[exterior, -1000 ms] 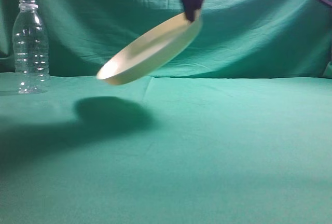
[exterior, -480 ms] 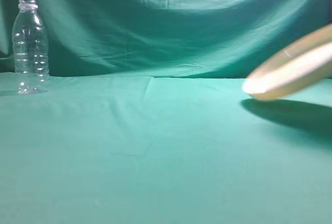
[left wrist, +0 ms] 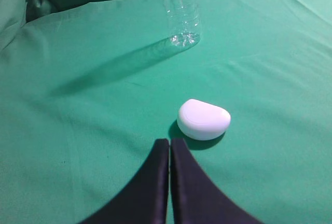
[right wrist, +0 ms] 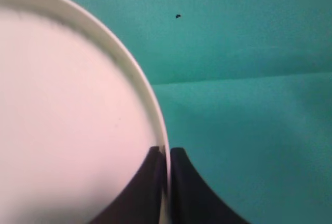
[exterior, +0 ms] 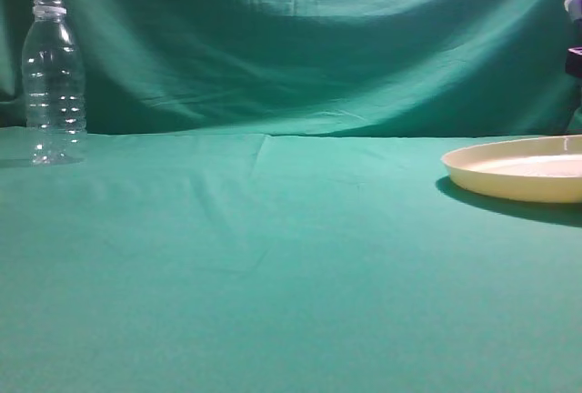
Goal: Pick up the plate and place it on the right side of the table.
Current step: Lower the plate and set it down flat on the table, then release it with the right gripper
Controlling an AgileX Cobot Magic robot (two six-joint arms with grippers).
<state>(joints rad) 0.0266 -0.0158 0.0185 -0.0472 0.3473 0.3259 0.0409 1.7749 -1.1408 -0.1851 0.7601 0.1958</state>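
The cream-yellow plate (exterior: 523,171) lies flat on the teal table (exterior: 291,266) at the far right, partly cut off by the frame edge. In the right wrist view the plate (right wrist: 67,115) fills the left half, and my right gripper (right wrist: 167,152) is shut on its rim, one finger inside and one outside. A bit of the right arm (exterior: 575,38) shows at the right edge of the exterior view. My left gripper (left wrist: 169,143) is shut and empty, low over the cloth.
A clear plastic bottle (exterior: 53,81) stands at the far left by the backdrop; it also shows in the left wrist view (left wrist: 179,9). A small white rounded object (left wrist: 203,119) lies just ahead of the left gripper. A wrinkled green backdrop (exterior: 300,38) hangs behind.
The plate has moved from mid-air at the centre, tilted, to the right and down, and now lies flat on the table at the right edge. The bottle has not moved.
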